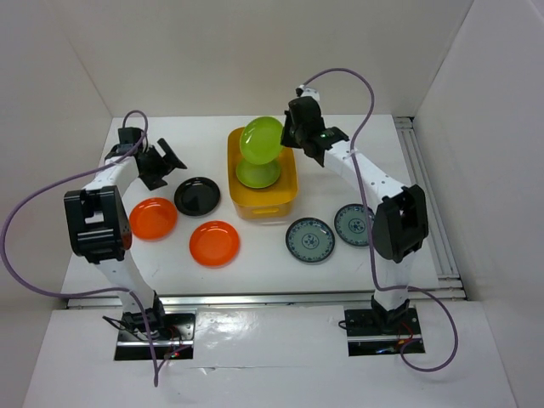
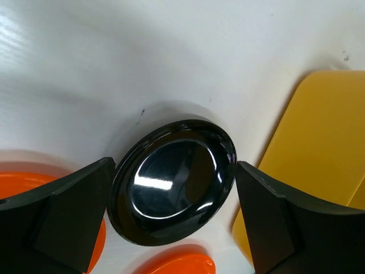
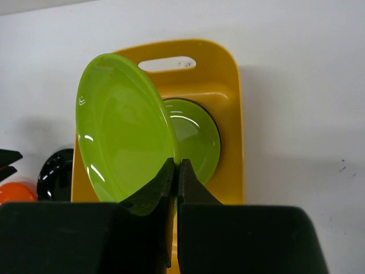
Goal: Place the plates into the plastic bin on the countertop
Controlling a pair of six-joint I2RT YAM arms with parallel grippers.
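Observation:
The yellow-orange plastic bin stands mid-table and holds a lime green plate lying on a dark plate. My right gripper is shut on the rim of a second lime green plate, held tilted on edge above the bin; it also shows in the right wrist view. My left gripper is open, above and just left of a black plate, which lies between its fingers in the left wrist view. Two orange plates and two blue-and-white plates lie on the countertop.
White walls close in the countertop on the left, back and right. A metal rail runs along the right side. The bin's handle slot is at its far end.

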